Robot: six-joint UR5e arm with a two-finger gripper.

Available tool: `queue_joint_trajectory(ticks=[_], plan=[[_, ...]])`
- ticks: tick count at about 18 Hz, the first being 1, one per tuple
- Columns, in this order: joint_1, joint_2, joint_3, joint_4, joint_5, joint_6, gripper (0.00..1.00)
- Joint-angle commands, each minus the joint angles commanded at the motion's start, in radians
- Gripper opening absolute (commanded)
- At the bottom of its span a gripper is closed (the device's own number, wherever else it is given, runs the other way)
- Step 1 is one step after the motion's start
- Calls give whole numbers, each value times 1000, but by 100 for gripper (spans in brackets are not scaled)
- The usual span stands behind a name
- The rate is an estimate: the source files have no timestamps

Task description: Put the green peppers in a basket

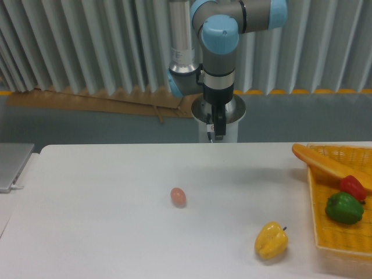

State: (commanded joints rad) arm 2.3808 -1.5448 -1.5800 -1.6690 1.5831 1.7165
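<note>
The basket (340, 244) sits at the table's (104, 232) right edge, with the green pepper (344, 208) lying inside it beside a red pepper (353, 186), so the task looks complete. The gripper (218, 132) hangs empty at the far edge, well apart; its jaws appear pressed together.

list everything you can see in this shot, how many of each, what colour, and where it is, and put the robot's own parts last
green pepper: one, dark green, inside the basket near its left side
red pepper: one, red, in the basket just behind the green pepper
basket: one, yellow-orange mesh, right edge of the table
yellow pepper: one, yellow, on the table left of the basket
egg-shaped object: one, pinkish orange, middle of the table
table: one, white, across the foreground
grey flat object: one, grey, far left edge
arm: one, grey with blue joints, behind the table
gripper: one, dark, hanging above the table's back edge, holding nothing
</note>
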Motion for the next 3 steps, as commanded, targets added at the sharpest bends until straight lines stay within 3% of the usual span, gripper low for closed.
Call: queue_joint_trajectory(ticks=[3], plan=[[0,8,-6,-2,0,-5,100]])
